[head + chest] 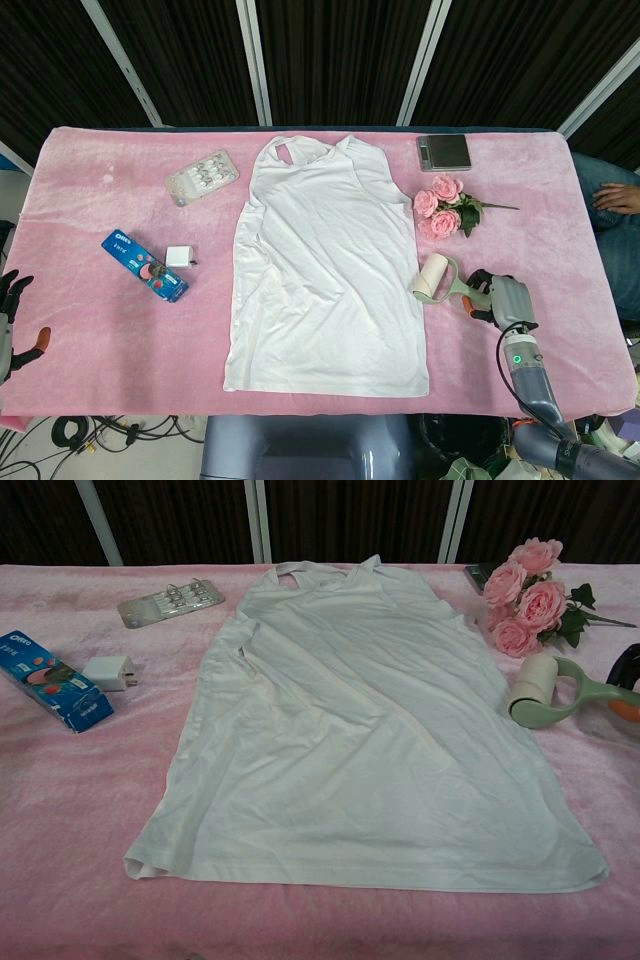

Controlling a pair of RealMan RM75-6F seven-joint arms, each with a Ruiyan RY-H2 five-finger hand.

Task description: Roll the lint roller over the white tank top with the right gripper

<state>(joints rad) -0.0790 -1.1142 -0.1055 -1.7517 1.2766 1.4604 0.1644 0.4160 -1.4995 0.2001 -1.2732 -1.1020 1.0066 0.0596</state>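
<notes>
The lint roller [437, 277] lies on the pink cloth [90, 330] just right of the white tank top [325, 270], its roll beside the middle of the top's right edge, below the pink roses [441, 208]. The right hand [498, 297] grasps its green handle. The left hand [12, 310] sits at the far left table edge, fingers spread, holding nothing. A blue packet [144, 266] lies left of the top.

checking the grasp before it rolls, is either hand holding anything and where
The right hand holds the lint roller by the end of its green handle, with the roll beside the tank top. The left hand holds nothing.
</notes>
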